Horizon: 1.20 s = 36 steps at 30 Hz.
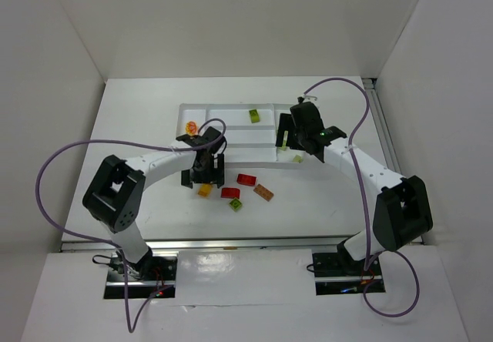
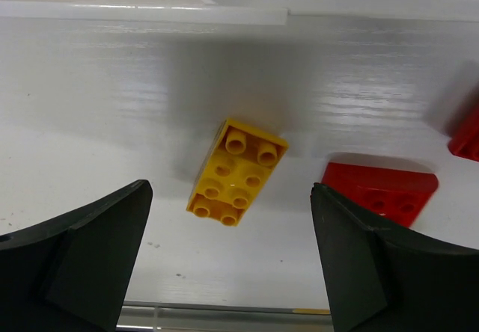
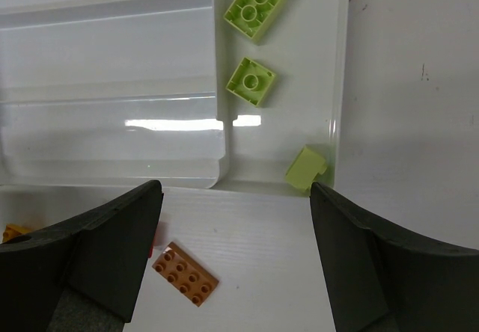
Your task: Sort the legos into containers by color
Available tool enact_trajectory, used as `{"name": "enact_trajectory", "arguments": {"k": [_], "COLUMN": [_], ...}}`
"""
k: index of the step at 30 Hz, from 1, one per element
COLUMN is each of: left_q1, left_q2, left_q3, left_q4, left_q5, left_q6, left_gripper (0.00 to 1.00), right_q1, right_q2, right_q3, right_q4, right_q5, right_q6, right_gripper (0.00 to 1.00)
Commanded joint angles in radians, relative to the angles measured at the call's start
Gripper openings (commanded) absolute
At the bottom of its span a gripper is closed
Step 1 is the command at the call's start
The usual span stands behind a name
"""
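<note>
left fingers (image 2: 90, 257) spread wide, holding nothing. yellow lego (image 2: 238, 173) lies studs-up on tabletop (image 2: 90, 85) btwn them, skewed, touching neither. right fingers (image 3: 382, 272) also well apart, empty, over tray (image 3: 112, 145) near rim; pale green legos (image 3: 256, 4) in its end compartment. risks: closing on the skewed brick cld twist or squirt it out; red lego (image 2: 380, 190) just beside cld get nudged by the finger.

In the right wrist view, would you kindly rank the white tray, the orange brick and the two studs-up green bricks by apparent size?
1. white tray
2. upper green brick and orange brick: these look alike, and the orange one lies farther from the camera, so I leave them unranked
3. lower green brick
</note>
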Motion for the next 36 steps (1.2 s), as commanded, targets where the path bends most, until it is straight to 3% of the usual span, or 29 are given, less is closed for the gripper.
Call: {"name": "enact_trajectory", "arguments": {"k": [1,3,7,11,12,15,18,21,30,32,33,34,36], "left_q1": [-0.001,-0.001,0.028,0.028,0.028,0.028,0.028,0.097,0.295,0.306,0.316,0.316,0.316], "left_q2": [0.013,0.013,0.056,0.056,0.056,0.013,-0.103,-0.12,0.185,0.244,0.266,0.286,0.317], "left_q3": [-0.02,-0.041,-0.054,-0.045,-0.044,0.014,0.048,0.112,0.474,0.544,0.573,0.603,0.667], "left_q4": [0.014,0.035,0.056,0.065,0.037,-0.033,-0.043,-0.018,-0.009,-0.009,-0.009,-0.029,-0.087], "left_q5": [-0.016,0.002,0.013,0.022,0.008,0.008,0.022,0.033,0.039,0.053,0.053,0.053,0.027], "left_q6": [0.037,0.047,0.047,0.047,0.047,0.047,0.064,0.101,0.135,0.135,0.135,0.135,0.144], "left_gripper": [0.97,0.95,0.82,0.57,0.35,0.13,0.15,0.17,0.17,0.28,0.39,0.59,0.76], "right_q1": [0.008,0.008,0.008,0.008,0.008,0.008,0.008,0.008,0.008,0.017,0.017,0.017,0.017], "right_q2": [-0.027,-0.027,-0.027,-0.018,-0.018,-0.018,-0.018,-0.018,-0.027,-0.036,-0.036,-0.036,-0.036], "right_q3": [0.003,0.003,0.003,0.013,0.013,0.013,0.022,0.031,0.031,0.02,0.02,0.02,0.011], "right_q4": [-0.002,-0.002,-0.002,-0.011,-0.011,-0.011,-0.011,-0.011,-0.02,-0.02,-0.02,-0.02,-0.029], "right_q5": [0.025,0.025,0.025,0.025,0.025,0.034,0.034,0.023,0.034,0.034,0.034,0.034,0.043], "right_q6": [-0.001,-0.001,-0.001,-0.001,-0.001,-0.001,-0.001,-0.001,-0.001,-0.001,-0.001,-0.001,-0.001], "right_gripper": [0.87,0.87,0.87,0.87,0.87,0.87,0.87,0.87,0.87,0.87,0.87,0.87,0.87]}}
